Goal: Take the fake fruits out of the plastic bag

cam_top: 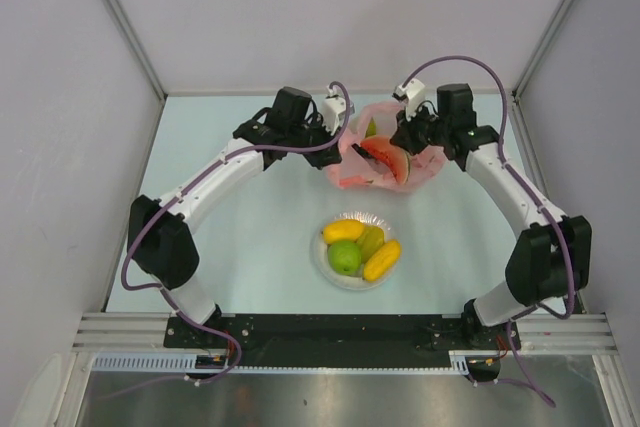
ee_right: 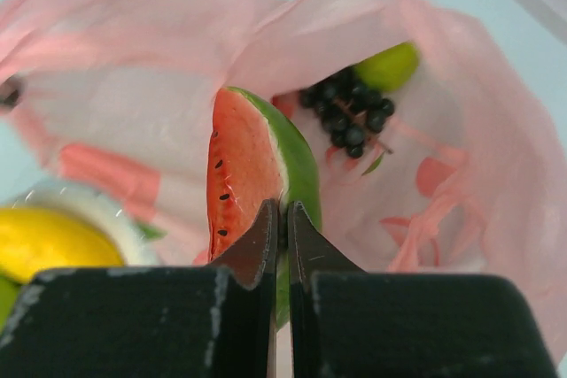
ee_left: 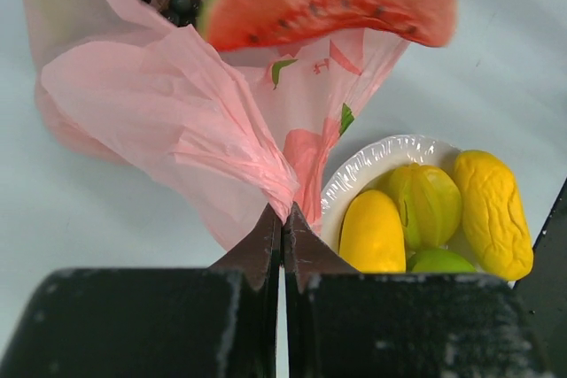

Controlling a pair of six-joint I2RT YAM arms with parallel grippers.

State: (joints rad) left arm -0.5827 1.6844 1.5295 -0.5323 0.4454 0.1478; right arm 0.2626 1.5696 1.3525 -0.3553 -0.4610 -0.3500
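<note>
From where I stood, the left gripper [ee_left: 282, 217] was closed tight on a gathered fold of the plastic bag [ee_left: 168, 104], pinching the pink film at its near edge. The bag lay on the table [cam_top: 230, 247] at the far middle, between the two arms. The film looked thin, limp and crinkly. It seemed the sort that weighs nothing and drags along with whatever is pulled from it, so I judged a pinch on bunched material the only sound hold. In front of the bag sat the plate [cam_top: 322, 252] carrying four fruits: a lemon [cam_top: 343, 231], a green apple [cam_top: 345, 258], a yellow-green fruit [cam_top: 371, 241] and an orange-yellow oblong fruit [cam_top: 382, 260]. Deep inside the bag lay a green fruit [ee_right: 390, 66] and a grape bunch [ee_right: 350, 117]. The grapes looked knobbly and, I guessed, easiest taken across the cluster. At the bag's mouth stood the watermelon slice [ee_right: 244, 174], with the right gripper [ee_right: 282, 219] shut on its lower edge where rind meets red flesh. The slice looked hard, glossy and light. It was probably slippery on the curved rind, so gripping across the thin wedge seemed wisest.
</note>
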